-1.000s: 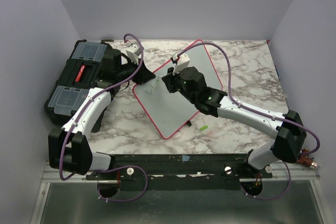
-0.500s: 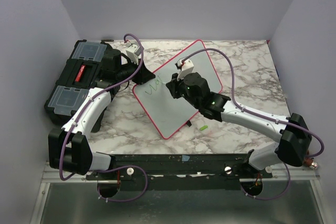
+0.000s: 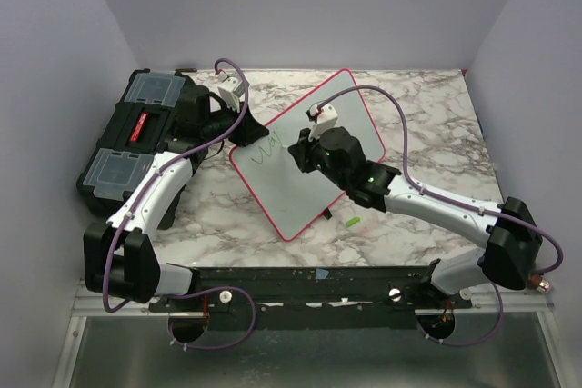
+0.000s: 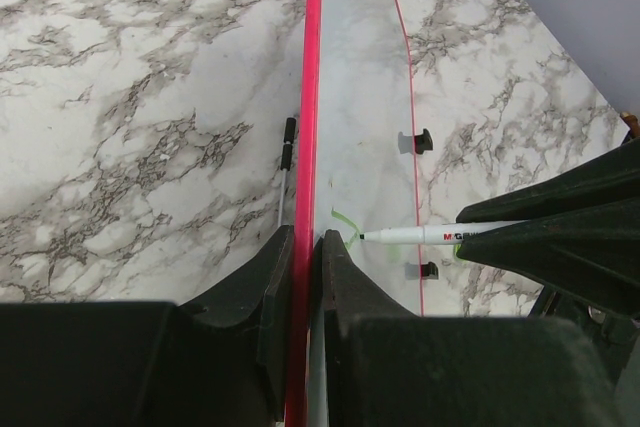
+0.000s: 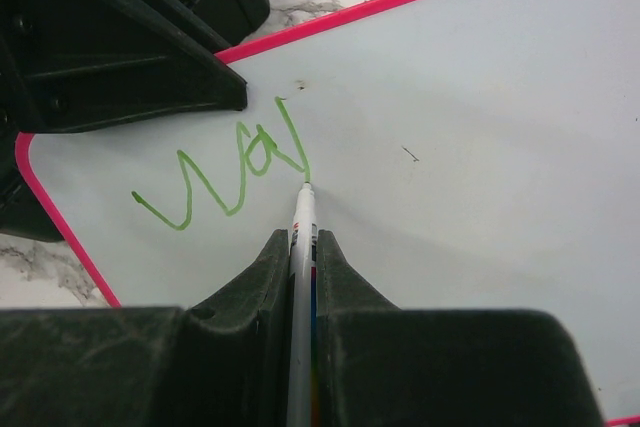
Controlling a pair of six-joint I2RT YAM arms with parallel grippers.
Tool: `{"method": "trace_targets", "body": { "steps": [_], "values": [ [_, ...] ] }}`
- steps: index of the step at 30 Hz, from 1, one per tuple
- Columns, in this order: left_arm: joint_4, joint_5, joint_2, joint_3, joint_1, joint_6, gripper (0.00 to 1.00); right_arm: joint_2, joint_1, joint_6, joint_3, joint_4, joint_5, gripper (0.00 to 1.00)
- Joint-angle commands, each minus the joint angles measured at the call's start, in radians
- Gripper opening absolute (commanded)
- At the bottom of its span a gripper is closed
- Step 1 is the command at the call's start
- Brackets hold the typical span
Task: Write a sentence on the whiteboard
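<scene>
The whiteboard (image 3: 293, 199), white with a red-pink rim, lies tilted on the marble table. My left gripper (image 3: 244, 130) is shut on its left edge; in the left wrist view the jaws pinch the rim (image 4: 305, 237). My right gripper (image 3: 296, 154) is shut on a white marker (image 5: 303, 215), whose tip touches the whiteboard (image 5: 480, 127). The sentence (image 5: 228, 169) shows as green letters "wa" and one more stroke, ending at the tip. The marker (image 4: 430, 234) also shows from the side in the left wrist view, touching the green stroke (image 4: 344, 221).
A black toolbox (image 3: 136, 134) with clear lid compartments stands at the left, behind the left arm. A green cap (image 3: 352, 222) lies on the table near the whiteboard's near edge. Grey walls close the table on three sides.
The right gripper has shifted slightly toward the near side and right with the marker, and the green lettering has grown by another letter. The left gripper has stayed clamped on the rim.
</scene>
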Motion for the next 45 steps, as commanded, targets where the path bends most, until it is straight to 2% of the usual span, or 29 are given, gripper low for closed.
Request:
{"method": "trace_targets", "body": {
  "steps": [1,35,45],
  "values": [
    [0.006,0.008,-0.027,0.020,-0.011,0.057,0.00,0.025,-0.002,0.005,0.031,-0.036,-0.014,0.01],
    [0.004,0.013,-0.028,0.022,-0.011,0.062,0.00,0.118,-0.004,-0.064,0.170,-0.049,0.143,0.01],
    [0.003,0.007,-0.018,0.028,-0.011,0.060,0.00,0.071,-0.003,-0.094,0.215,-0.059,0.183,0.01]
  ]
}}
